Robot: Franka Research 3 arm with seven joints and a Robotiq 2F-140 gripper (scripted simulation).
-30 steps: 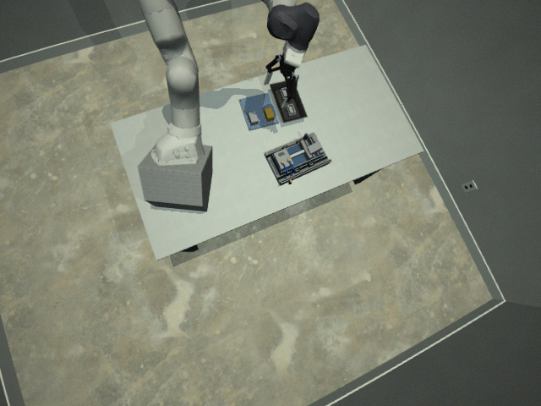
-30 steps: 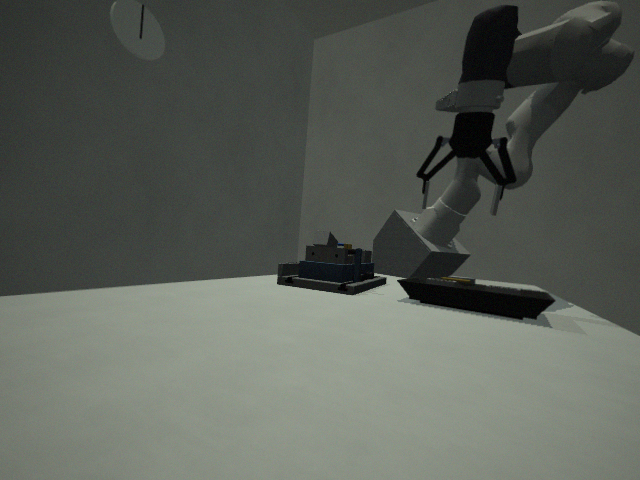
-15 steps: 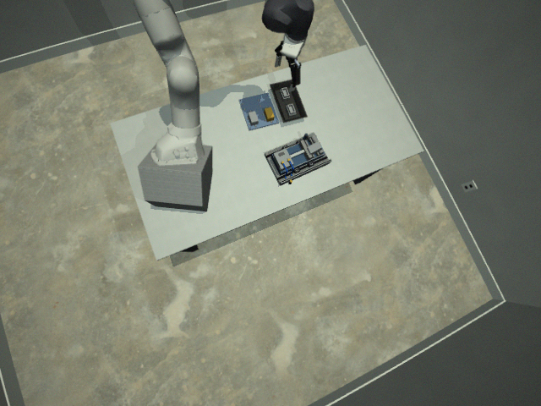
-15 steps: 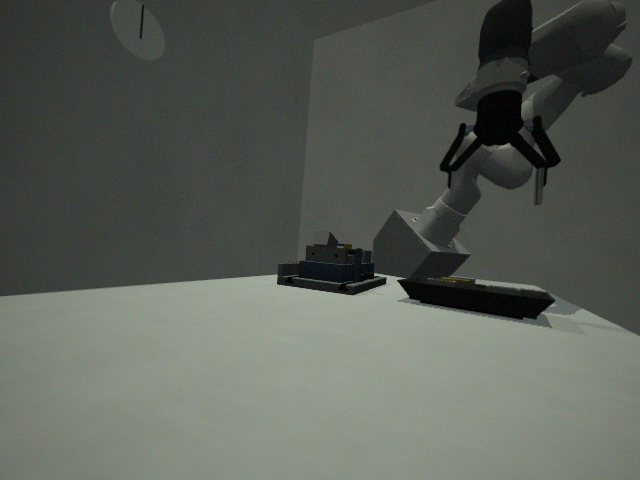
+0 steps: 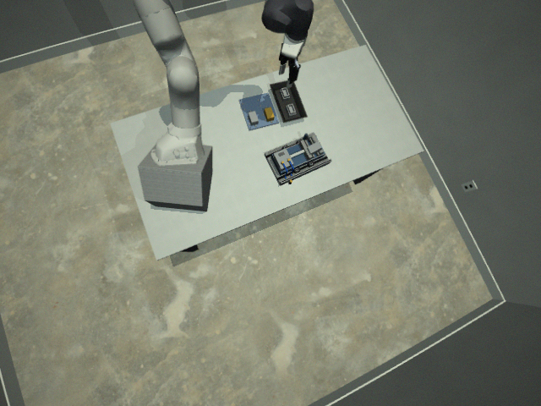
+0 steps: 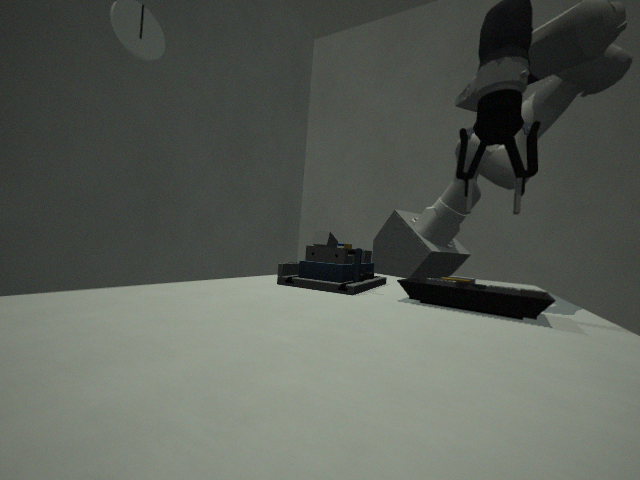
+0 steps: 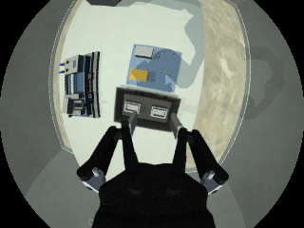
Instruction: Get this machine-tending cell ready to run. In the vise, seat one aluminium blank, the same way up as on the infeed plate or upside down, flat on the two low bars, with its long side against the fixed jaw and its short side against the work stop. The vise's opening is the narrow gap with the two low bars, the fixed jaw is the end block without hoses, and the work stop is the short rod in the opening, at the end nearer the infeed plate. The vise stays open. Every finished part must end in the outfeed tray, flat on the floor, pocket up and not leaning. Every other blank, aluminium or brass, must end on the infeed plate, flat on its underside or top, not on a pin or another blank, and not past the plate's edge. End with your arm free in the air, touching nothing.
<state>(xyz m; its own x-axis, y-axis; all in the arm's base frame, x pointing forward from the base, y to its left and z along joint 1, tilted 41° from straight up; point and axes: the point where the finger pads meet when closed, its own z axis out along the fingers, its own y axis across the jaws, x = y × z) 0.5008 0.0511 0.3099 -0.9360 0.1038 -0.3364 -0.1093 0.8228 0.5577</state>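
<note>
My gripper (image 5: 289, 76) hangs high in the air over the far end of the black outfeed tray (image 5: 288, 101); its fingers stand partly apart with nothing between them, as the side view (image 6: 492, 201) also shows. Two finished parts (image 5: 286, 92) (image 5: 291, 109) lie flat in the tray, pockets up, and they also show in the wrist view (image 7: 132, 109) (image 7: 159, 113). The blue infeed plate (image 5: 259, 112) beside the tray carries one aluminium blank (image 5: 253, 117) and one brass blank (image 5: 269, 113). The vise (image 5: 297, 156) stands nearer the table's front; what lies in its opening is too small to tell.
The arm's grey base block (image 5: 175, 177) stands at the table's left. In the side view the tray (image 6: 475, 297) and the vise (image 6: 330, 268) sit low on the table, well below the fingers.
</note>
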